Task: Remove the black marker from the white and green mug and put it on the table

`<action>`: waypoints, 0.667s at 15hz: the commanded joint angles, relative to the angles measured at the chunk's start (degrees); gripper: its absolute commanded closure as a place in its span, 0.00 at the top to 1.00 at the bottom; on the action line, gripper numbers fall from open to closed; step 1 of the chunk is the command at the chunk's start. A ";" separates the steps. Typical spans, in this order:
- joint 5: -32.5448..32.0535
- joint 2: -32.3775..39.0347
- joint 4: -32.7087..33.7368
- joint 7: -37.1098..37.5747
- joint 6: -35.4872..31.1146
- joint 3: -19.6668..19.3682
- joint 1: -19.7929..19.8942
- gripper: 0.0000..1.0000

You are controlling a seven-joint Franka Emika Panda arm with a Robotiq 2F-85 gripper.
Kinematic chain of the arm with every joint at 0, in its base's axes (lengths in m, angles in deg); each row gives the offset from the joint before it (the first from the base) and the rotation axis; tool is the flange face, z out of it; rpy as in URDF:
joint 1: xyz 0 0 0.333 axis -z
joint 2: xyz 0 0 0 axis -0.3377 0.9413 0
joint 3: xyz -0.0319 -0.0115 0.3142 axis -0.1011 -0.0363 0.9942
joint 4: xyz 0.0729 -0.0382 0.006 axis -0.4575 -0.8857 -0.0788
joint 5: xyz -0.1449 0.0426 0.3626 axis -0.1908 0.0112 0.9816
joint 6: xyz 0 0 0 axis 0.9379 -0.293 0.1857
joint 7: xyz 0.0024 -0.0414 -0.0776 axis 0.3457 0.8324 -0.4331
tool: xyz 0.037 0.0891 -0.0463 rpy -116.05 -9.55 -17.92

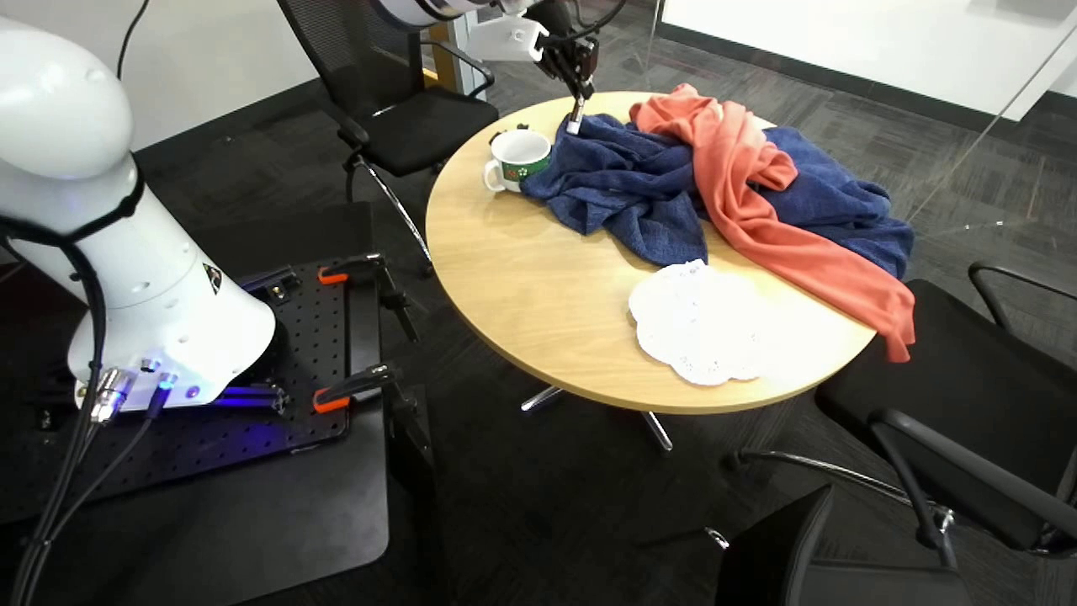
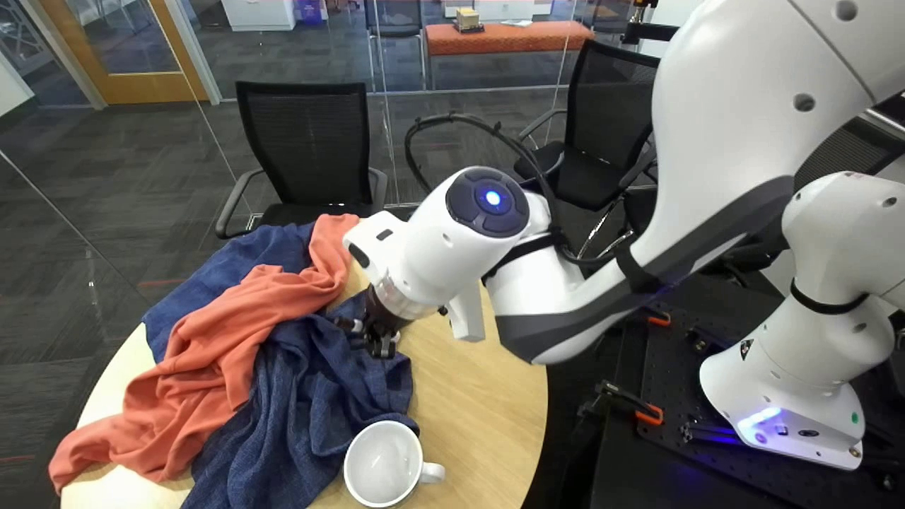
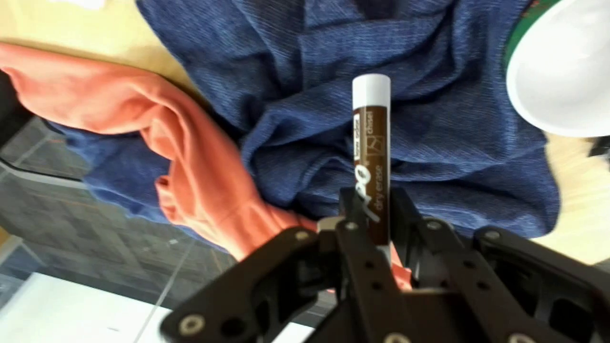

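The black marker (image 3: pixel 374 147) is dark brown-black with a white end and printed text. My gripper (image 3: pixel 372 209) is shut on it, with the white end pointing away from the jaws. In an exterior view my gripper (image 1: pixel 582 91) holds the marker (image 1: pixel 577 116) white end down, over or at the blue cloth; I cannot tell if it touches. In an exterior view the gripper (image 2: pixel 380 343) hides most of the marker. The white and green mug (image 1: pixel 519 160) stands upright on the table (image 1: pixel 513 269) beside the cloth. It also shows in an exterior view (image 2: pixel 383 463) and the wrist view (image 3: pixel 564 71), with no marker inside.
A crumpled blue cloth (image 1: pixel 623 177) and an orange cloth (image 1: pixel 740 185) cover much of the table. A white scalloped mat (image 1: pixel 698 324) lies near its edge. A small black thing (image 1: pixel 509 132) lies behind the mug. Chairs (image 1: pixel 429 126) stand around the table.
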 commanded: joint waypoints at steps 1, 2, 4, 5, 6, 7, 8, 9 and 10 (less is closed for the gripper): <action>-4.18 2.07 0.55 10.65 6.17 -12.89 -10.87 0.05; -4.05 2.16 0.19 12.01 8.20 -13.85 -11.96 0.05; -3.08 2.55 -0.31 13.89 12.04 -14.71 -13.66 0.05; -2.57 2.54 -0.51 14.48 13.68 -14.30 -13.89 0.05; -2.23 2.50 -0.67 14.93 14.99 -13.78 -13.98 0.05; -4.06 1.97 -0.55 16.83 16.31 -11.91 -12.42 0.05; -4.20 1.87 -0.56 17.44 17.25 -11.18 -12.10 0.05; -4.43 1.64 -0.58 18.23 18.10 -10.33 -11.64 0.05; -4.73 1.43 -0.58 18.69 18.72 -9.64 -11.22 0.05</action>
